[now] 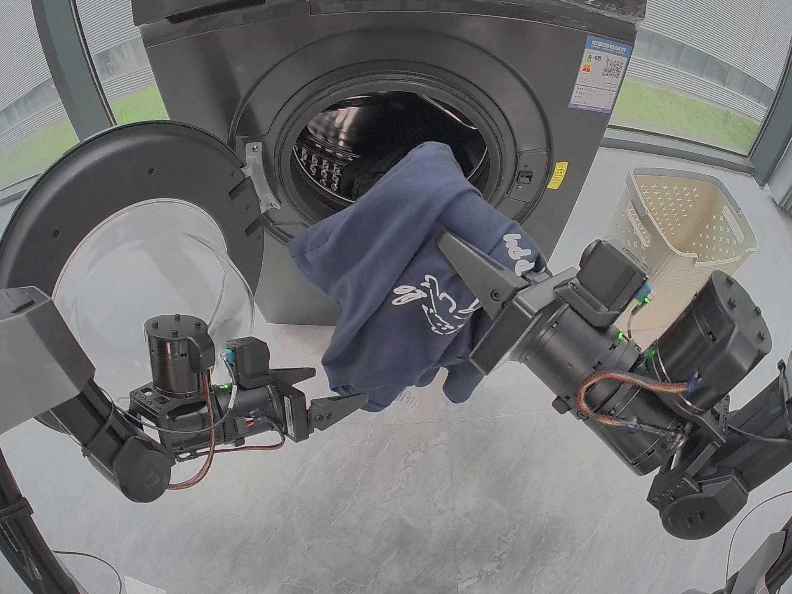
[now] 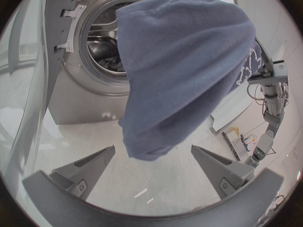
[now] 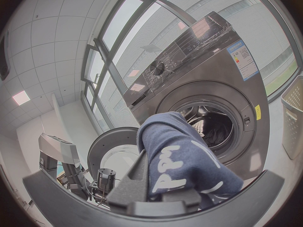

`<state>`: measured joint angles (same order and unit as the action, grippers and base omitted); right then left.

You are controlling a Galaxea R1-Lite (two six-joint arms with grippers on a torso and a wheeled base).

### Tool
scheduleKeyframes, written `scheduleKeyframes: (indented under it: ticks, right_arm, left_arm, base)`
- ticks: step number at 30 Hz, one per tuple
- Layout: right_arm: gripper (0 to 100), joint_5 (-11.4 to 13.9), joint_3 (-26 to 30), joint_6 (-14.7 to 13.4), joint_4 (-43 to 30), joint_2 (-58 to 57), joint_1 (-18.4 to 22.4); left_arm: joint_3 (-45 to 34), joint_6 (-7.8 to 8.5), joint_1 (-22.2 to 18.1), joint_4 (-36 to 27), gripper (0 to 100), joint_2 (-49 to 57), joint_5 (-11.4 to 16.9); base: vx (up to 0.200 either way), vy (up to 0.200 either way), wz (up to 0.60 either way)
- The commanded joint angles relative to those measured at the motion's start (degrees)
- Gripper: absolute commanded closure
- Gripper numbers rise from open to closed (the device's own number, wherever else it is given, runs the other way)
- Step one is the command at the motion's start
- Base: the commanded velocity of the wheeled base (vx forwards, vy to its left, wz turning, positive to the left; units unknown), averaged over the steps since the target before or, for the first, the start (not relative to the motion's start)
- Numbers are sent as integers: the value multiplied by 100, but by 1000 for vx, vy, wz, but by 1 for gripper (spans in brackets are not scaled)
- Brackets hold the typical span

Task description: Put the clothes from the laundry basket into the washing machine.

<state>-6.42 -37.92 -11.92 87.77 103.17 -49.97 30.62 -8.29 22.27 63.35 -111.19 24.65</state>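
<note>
Grey marbled floor (image 1: pixel 412 505), glass walls (image 1: pixel 701 59); right jaws clamp navy sweatshirt (image 1: pixel 396 266); left jaws apart below.

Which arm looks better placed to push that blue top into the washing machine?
Probably the right. The right gripper holds the blue top up before the open drum; the left gripper is open, low under its hanging hem.

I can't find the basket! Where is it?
In the head view, the laundry basket stands on the floor on the robot's right, beside the washing machine.
</note>
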Motion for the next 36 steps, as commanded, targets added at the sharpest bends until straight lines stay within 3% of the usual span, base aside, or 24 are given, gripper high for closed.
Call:
scheduleKeyframes:
  ticks: [1, 31, 32, 36]
  right_arm:
    - [100, 1, 4, 6, 3, 19, -4]
    - [100, 1, -31, 6, 12, 125, -39]
    - [100, 1, -40, 6, 21, 142, -39]
    - [100, 1, -40, 6, 47, 168, -39]
  left_arm:
    - [146, -24, -21, 248, 0, -412, 22]
    - [822, -15, 32, 1320, 0, -1397, 172]
    - [805, -15, 40, 1346, 100, -1397, 172]
    - [787, -32, 40, 1504, 100, -1379, 172]
  base:
    - [0, 0, 0]
    - [0, 0, 0]
    - [0, 0, 0]
    - [0, 0, 0]
